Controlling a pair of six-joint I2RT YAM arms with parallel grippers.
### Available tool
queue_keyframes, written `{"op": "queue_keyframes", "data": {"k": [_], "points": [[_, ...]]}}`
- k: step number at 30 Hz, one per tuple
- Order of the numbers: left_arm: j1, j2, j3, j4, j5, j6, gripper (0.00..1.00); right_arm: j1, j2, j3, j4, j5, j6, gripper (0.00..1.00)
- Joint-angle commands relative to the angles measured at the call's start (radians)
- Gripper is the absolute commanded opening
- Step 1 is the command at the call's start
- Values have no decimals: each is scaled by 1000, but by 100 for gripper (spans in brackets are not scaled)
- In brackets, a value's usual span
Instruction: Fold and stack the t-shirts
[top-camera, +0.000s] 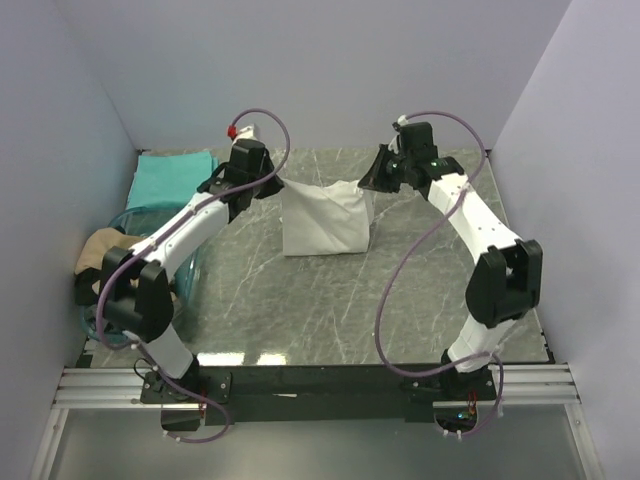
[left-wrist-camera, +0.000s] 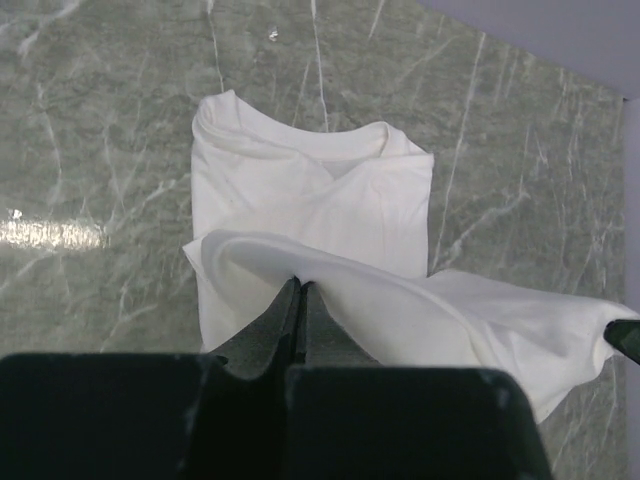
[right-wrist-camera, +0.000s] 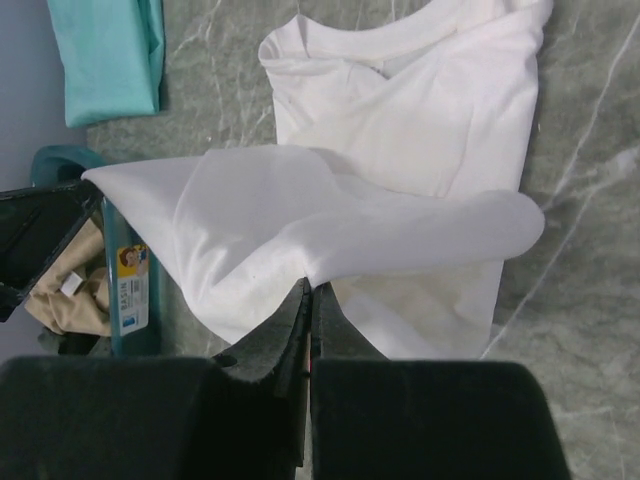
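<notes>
Left tool (left-wrist-camera: 300, 288) and right tool (right-wrist-camera: 308, 287), both fully closed, pinch one edge of the white t-shirt (top-camera: 322, 225); I hold it raised above the counter (top-camera: 300, 310), centrally, for folding over.

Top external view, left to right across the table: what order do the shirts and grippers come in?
tan t-shirt → teal t-shirt → left gripper → white t-shirt → right gripper. Both grippers are shut on the white t-shirt's lifted edge.
</notes>
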Motion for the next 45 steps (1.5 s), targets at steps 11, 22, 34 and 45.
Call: {"op": "queue_keyframes", "data": {"k": [11, 22, 34, 45], "points": [[120, 332, 293, 5, 125, 40, 1, -81, 407, 405, -27, -169, -10, 0], [162, 579, 550, 2, 211, 29, 38, -126, 727, 661, 149, -278, 18, 45], [160, 420, 261, 105, 280, 17, 100, -86, 484, 332, 160, -78, -206, 67], [137, 463, 172, 84, 312, -13, 99, -20, 560, 359, 82, 78, -264, 68]]}}
